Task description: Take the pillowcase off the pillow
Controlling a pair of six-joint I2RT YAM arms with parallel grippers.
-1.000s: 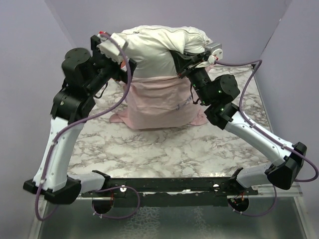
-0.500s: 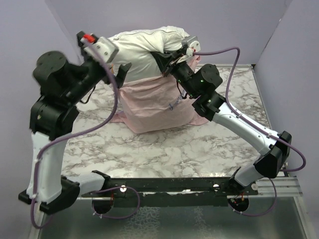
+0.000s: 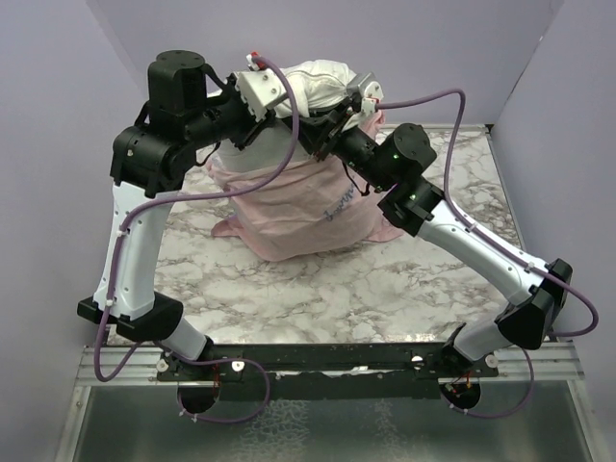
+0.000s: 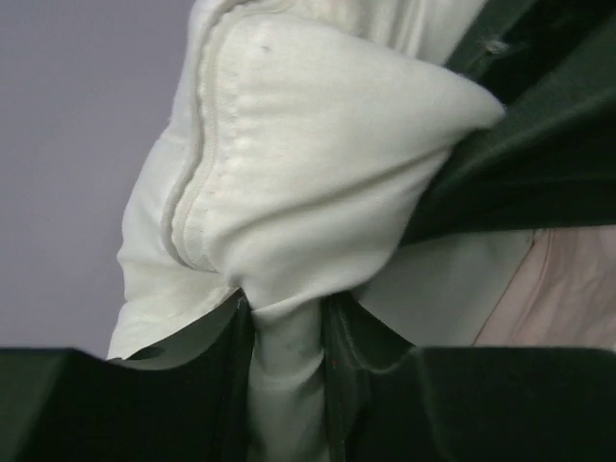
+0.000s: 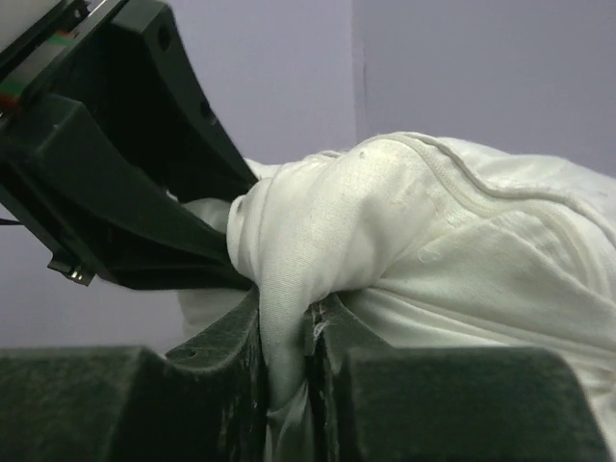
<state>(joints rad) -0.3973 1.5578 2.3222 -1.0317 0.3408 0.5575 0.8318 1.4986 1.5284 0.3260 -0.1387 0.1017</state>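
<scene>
Near side: white-and-grey marbled table top (image 3: pixel 289 289). Mid-table sits the thin pale pink fabric pillowcase (image 3: pixel 298 204), inside surface facing out, sagging in a loose sack around the lower part of the pillow, with its hem spread on the marble.

Above it, my left claw (image 4: pixel 287 358) is closed tight, a twisted fold of white cushion fabric clamped between the fingers. My right claw (image 5: pixel 287 348) is just to the right of it, also pinched closed on a narrow fold of the same white fabric. The two claws' fingers nearly touch.

Far side: the plump off-white rectangular pillow (image 3: pixel 322 82) stands on end, its top bulging out above the pillowcase, close to the purple back wall (image 3: pixel 433 48).
</scene>
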